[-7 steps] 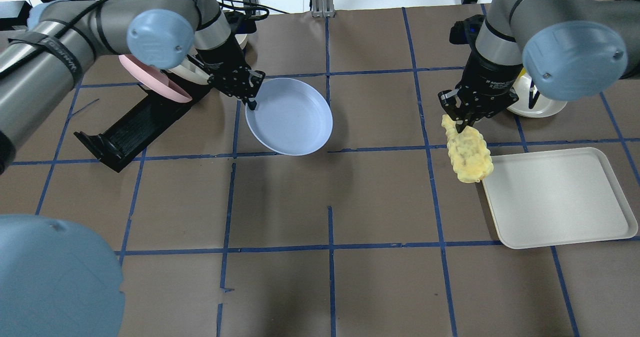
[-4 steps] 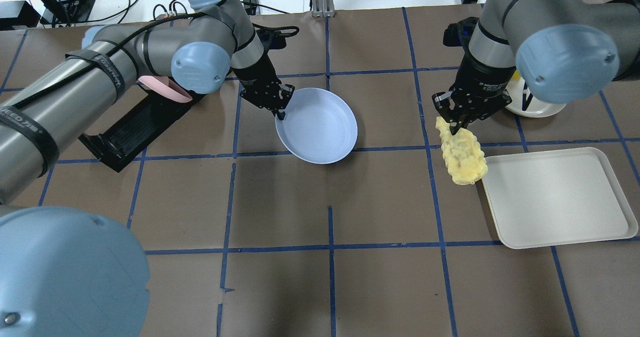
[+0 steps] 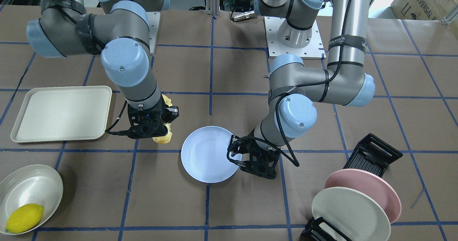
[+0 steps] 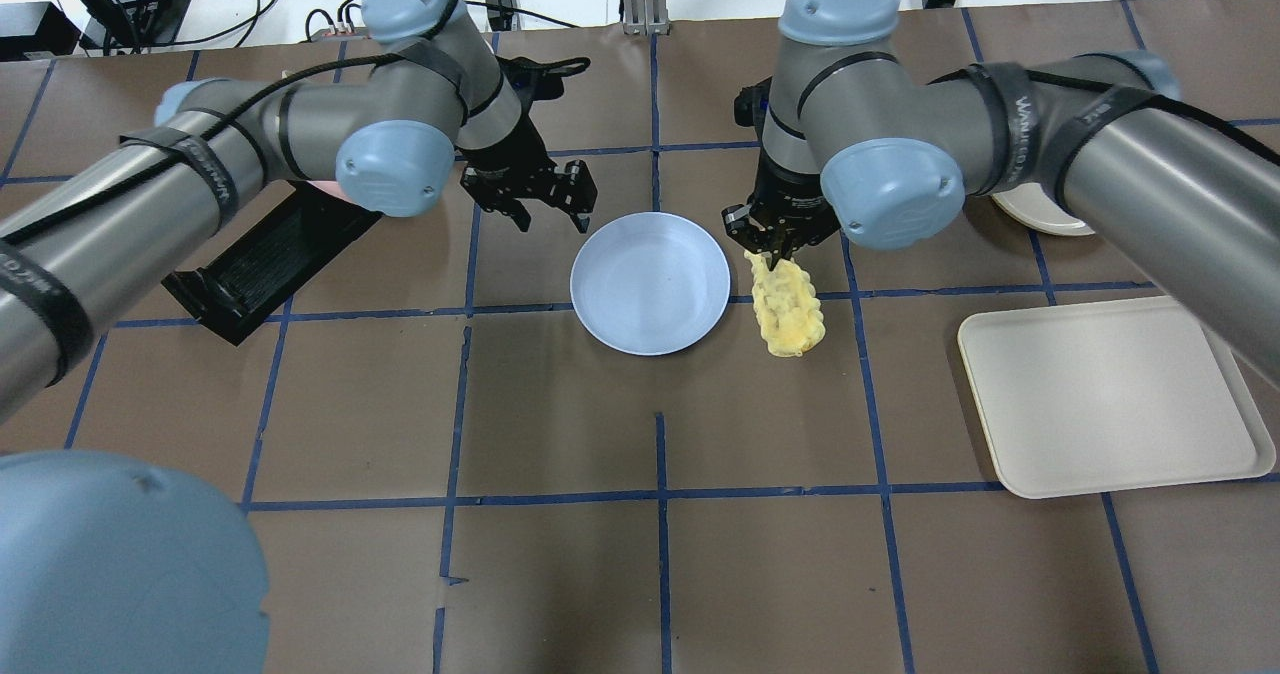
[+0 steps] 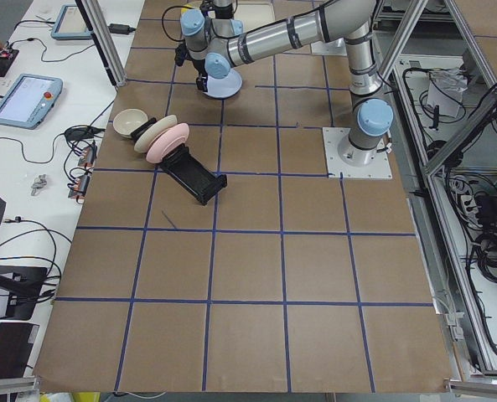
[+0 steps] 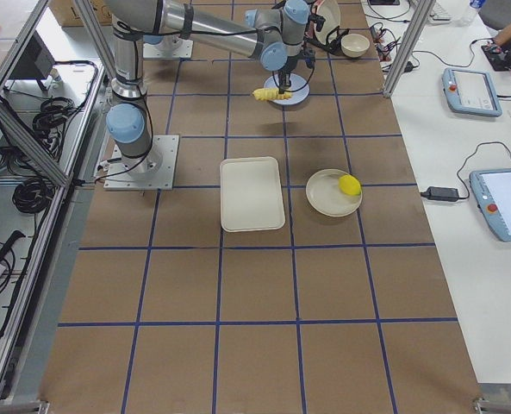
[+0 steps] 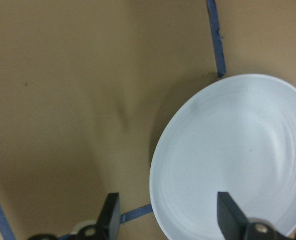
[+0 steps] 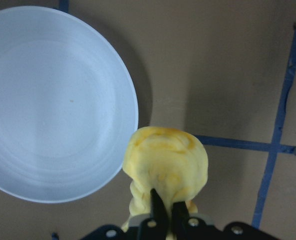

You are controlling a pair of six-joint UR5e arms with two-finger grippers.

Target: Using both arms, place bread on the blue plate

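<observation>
My right gripper (image 4: 772,250) is clenched on one end of the bread (image 4: 788,309), and the loaf sticks out level from the jaws. It is just beside the blue plate (image 4: 650,284), on the right arm's side. In the right wrist view it stays outside the rim, not over the plate. My left gripper (image 4: 552,222) is released, with its fingers (image 4: 582,224) wide apart, and it grasps nothing. It hovers at the far edge of the blue plate on the left arm's side. In the left wrist view one finger is over the rim and the other over the table (image 4: 660,554).

The plate lies flat and has nothing on it. A cream tray (image 4: 1110,394) lies well apart from the plate, past the bread. On the opposite side of the plate stands a black rack (image 4: 250,274) (it carries a pink plate (image 3: 365,191) and a cream-white plate (image 3: 349,212)). A bowl (image 3: 28,183) with a lemon (image 3: 24,217) is far from the plate, beyond the tray.

A second ago the left gripper pinched the plate's rim nearer the rack, and the plate looked tilted. Now the plate is let go and is more central. The bread was then at the tray's corner, and now it is next to the plate.
</observation>
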